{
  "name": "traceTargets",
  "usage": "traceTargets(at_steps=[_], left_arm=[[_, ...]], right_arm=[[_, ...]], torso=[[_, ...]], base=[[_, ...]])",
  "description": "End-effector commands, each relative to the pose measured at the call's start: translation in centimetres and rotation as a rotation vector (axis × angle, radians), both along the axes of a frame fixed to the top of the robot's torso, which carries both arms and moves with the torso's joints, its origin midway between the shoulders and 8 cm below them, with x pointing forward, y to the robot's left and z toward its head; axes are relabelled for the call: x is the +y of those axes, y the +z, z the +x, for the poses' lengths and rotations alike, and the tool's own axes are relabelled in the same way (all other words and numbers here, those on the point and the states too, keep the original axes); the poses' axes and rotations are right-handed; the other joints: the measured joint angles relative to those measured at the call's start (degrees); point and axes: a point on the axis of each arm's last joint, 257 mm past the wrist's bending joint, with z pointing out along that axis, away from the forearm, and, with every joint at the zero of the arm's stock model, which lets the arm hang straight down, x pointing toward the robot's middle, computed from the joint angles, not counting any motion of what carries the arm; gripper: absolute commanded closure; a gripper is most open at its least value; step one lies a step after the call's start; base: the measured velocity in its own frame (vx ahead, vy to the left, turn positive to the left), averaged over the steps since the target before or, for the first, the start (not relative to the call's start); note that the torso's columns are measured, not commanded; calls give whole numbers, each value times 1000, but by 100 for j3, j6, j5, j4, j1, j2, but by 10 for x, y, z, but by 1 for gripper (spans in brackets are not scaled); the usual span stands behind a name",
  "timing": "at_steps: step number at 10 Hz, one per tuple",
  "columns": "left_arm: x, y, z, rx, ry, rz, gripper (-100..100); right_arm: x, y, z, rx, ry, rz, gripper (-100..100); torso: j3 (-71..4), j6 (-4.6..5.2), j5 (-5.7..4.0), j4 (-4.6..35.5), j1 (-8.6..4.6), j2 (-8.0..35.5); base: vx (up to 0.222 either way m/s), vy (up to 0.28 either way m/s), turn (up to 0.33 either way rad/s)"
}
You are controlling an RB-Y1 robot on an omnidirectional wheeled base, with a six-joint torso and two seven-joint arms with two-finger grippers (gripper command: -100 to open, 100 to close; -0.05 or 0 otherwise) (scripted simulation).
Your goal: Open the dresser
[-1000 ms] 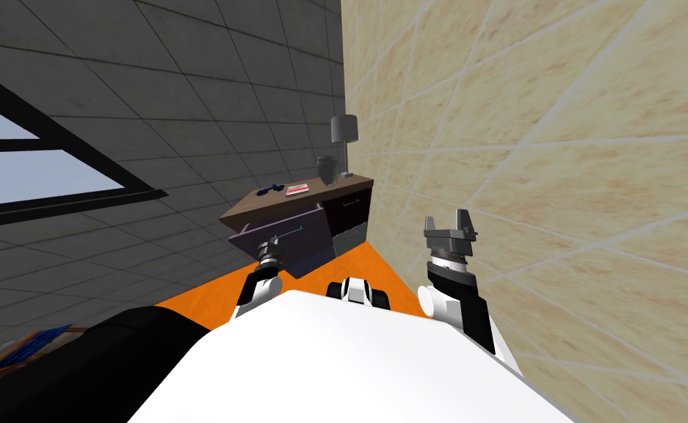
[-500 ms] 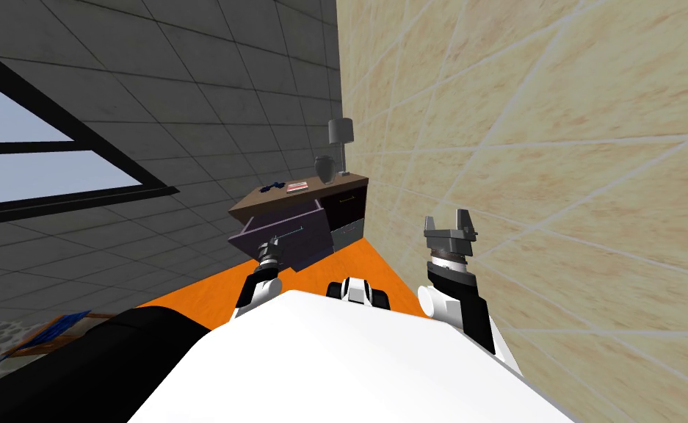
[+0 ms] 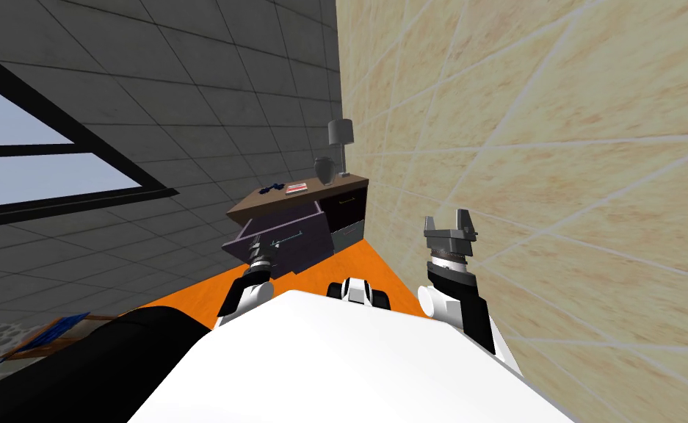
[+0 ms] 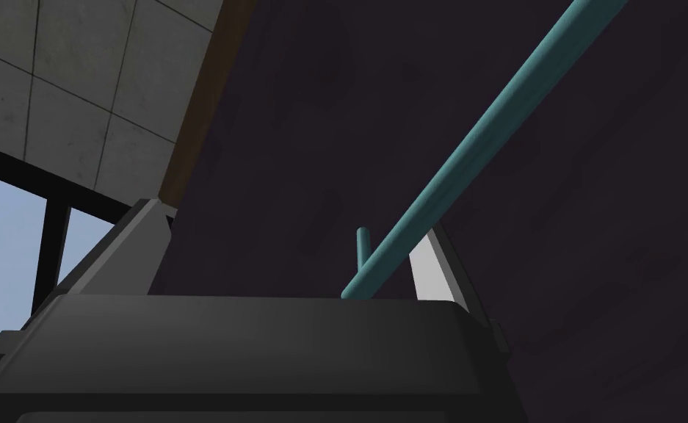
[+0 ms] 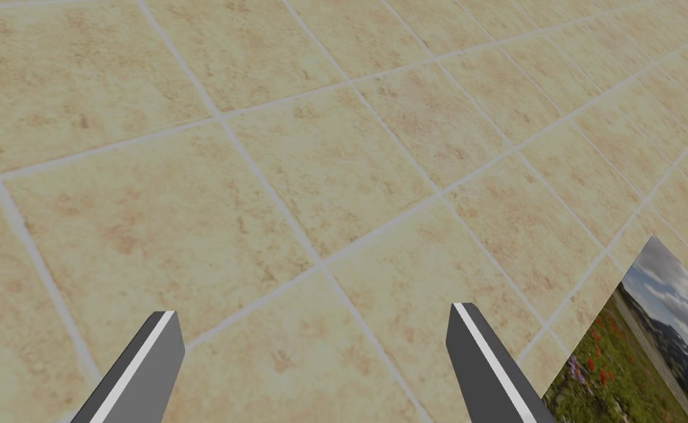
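Update: since a second ago the drawer (image 3: 294, 233) has come further out of the dresser (image 3: 302, 197), and my left arm has drawn back toward me with it. My read is that the pull is working and the open is well under way, maybe near done (I can't see how much travel is left).

Left gripper (image 4: 288, 220) is spread, not pinching. The teal handle (image 4: 482, 132) sits between the fingers, right against one of them, so it looks hooked rather than clamped.

The dresser is ahead of me in the corner, back to the grey wall and one end by the beige wall. Its long axis runs along the grey wall. The drawer front faces me and slides out my way. The handle bar runs lengthwise along that front and crosses my gripper at a slant.

Right gripper (image 3: 448, 220) is spread too, held up idle beside the beige wall.
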Motion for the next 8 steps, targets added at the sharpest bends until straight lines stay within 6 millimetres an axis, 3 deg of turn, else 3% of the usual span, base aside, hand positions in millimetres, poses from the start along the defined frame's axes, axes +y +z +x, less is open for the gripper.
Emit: traceTargets(at_steps=[1,3,4,5,8], left_arm=[[0,14,-8,0,-3,-1,-100],[-1,24,-15,1,-6,0,-100],[-2,13,-14,15,-4,-9,-100],[-2,11,-15,19,-3,-11,0],[-1,7,-16,27,-2,-16,0]], right_arm=[[0,0,0,0,0,0,0],[0,0,0,0,0,0,0],[0,0,0,0,0,0,0],[0,0,0,0,0,0,0],[0,0,0,0,0,0,0]], torso=[[6,-1,1,1,-4,9],[9,-1,-21,16,-23,23],[7,-3,-30,21,-27,23],[9,-1,-22,16,-26,23],[5,-3,-8,6,-11,11]], base=[[33,-7,-1],[30,-5,2],[15,1,4],[0,0,0],[0,0,0]])
